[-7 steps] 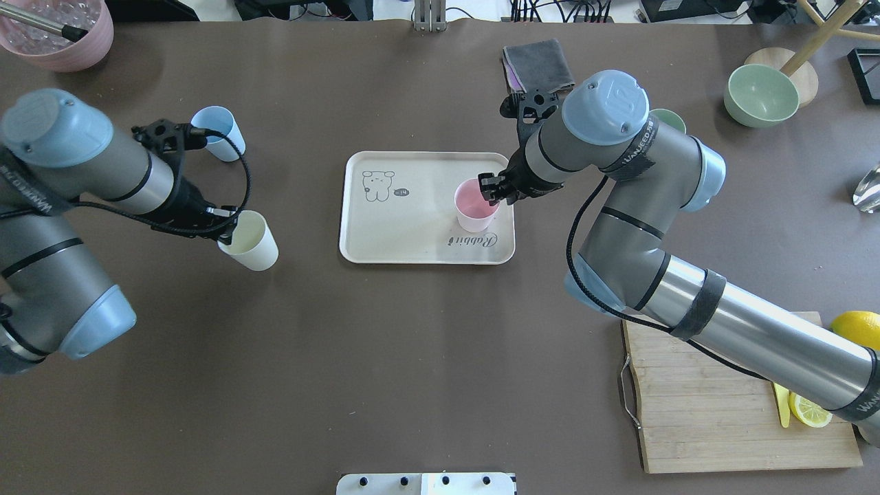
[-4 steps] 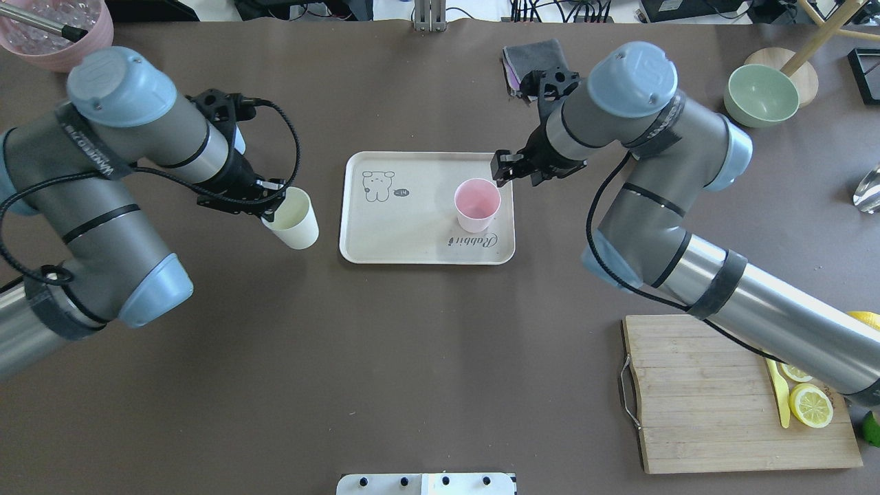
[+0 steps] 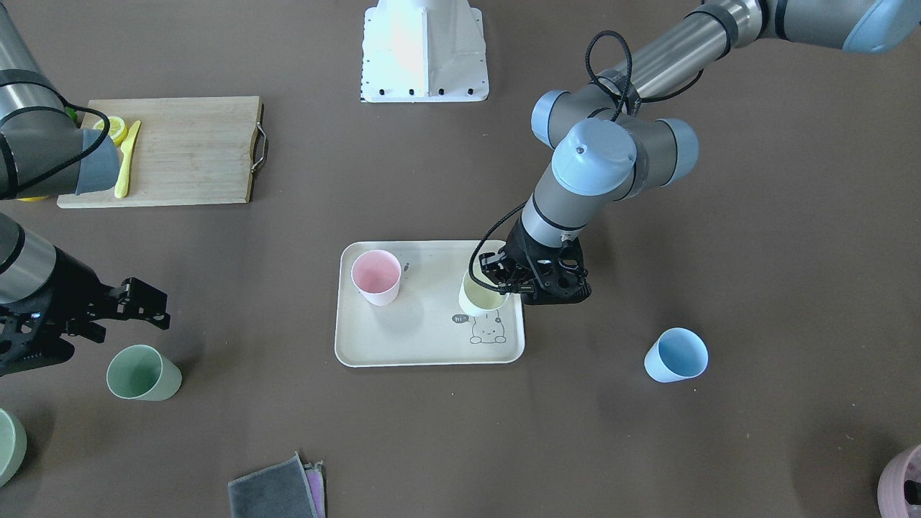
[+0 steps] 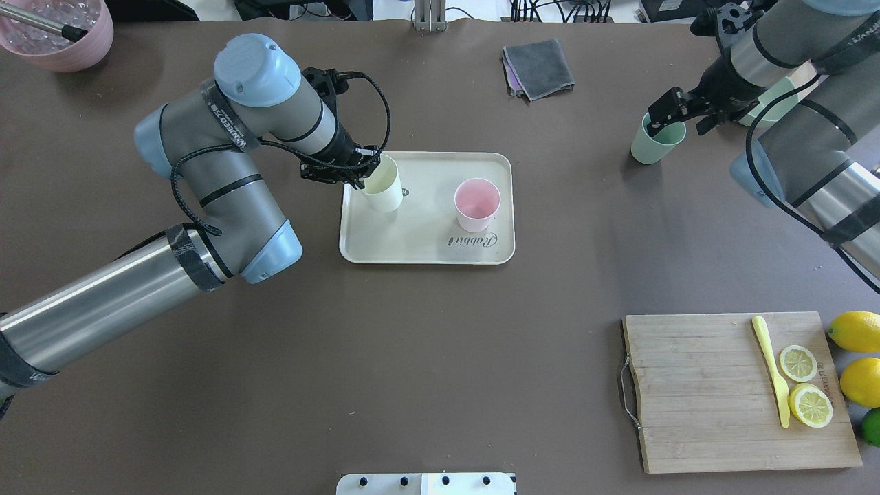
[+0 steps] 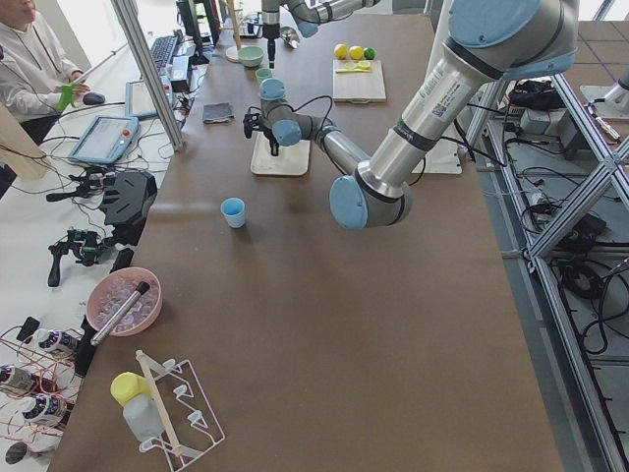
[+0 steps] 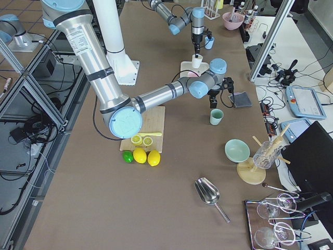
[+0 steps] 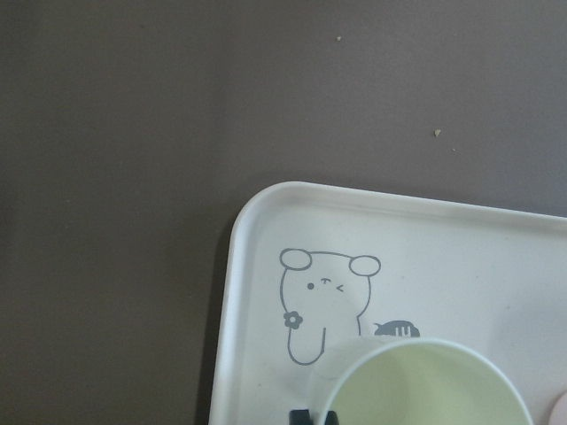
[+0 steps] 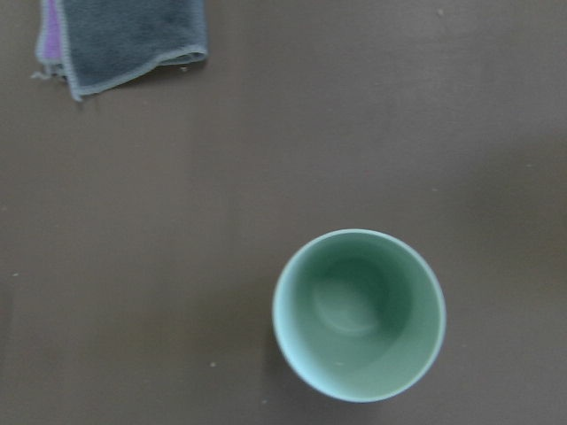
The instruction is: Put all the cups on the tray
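My left gripper point(image 4: 359, 170) is shut on the cream-white cup point(image 4: 383, 185) and holds it over the left end of the cream tray point(image 4: 419, 237), by the bunny drawing; the cup also shows in the left wrist view point(image 7: 425, 385). I cannot tell whether it rests on the tray. The pink cup point(image 4: 477, 204) stands upright on the tray's right part. My right gripper point(image 4: 674, 117) is open, just above the sage green cup point(image 4: 656, 141), which stands on the table at the back right and shows in the right wrist view point(image 8: 359, 314). The blue cup point(image 3: 676, 355) stands on the table, hidden by my left arm in the overhead view.
A wooden cutting board point(image 4: 694, 392) with lemon slices and a yellow knife lies front right, with whole lemons point(image 4: 852, 330) beside it. A grey cloth point(image 4: 540, 65) lies at the back. A pink bowl point(image 4: 58, 38) sits at the back left, and a green bowl point(image 3: 7, 446) near the green cup.
My left arm swung right and carried the cream-white cup from the table to over the tray. My right gripper left the pink cup and moved back right to above the green cup.
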Robot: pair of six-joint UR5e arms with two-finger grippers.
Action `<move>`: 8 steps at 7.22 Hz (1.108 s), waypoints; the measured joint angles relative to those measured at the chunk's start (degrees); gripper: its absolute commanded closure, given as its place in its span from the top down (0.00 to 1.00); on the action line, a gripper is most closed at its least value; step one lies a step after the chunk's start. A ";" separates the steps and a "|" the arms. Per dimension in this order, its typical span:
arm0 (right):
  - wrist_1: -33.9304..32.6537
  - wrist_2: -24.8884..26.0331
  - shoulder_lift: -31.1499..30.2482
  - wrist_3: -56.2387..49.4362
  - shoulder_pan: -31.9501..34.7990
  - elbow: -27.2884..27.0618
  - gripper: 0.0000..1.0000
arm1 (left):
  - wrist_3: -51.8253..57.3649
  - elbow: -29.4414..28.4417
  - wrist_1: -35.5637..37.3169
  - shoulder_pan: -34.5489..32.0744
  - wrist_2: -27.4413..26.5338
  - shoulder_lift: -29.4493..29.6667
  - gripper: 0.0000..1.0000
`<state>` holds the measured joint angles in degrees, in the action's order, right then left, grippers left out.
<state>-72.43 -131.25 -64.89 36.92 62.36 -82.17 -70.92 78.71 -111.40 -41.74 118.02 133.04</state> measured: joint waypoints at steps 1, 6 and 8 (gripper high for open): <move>-0.06 0.07 -0.03 -1.86 1.52 2.73 1.00 | -0.09 -0.19 -0.06 0.11 -0.23 0.57 0.97; 0.07 0.88 3.21 4.26 1.35 9.65 0.71 | -0.18 2.29 4.14 0.04 -0.52 2.56 0.97; 0.09 0.93 3.81 6.56 0.06 10.85 0.19 | -0.10 3.66 6.43 -0.27 -0.59 2.38 0.97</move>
<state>-72.34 -130.32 -61.08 43.47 62.42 -71.32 -71.02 82.37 -104.97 -42.01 117.43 135.42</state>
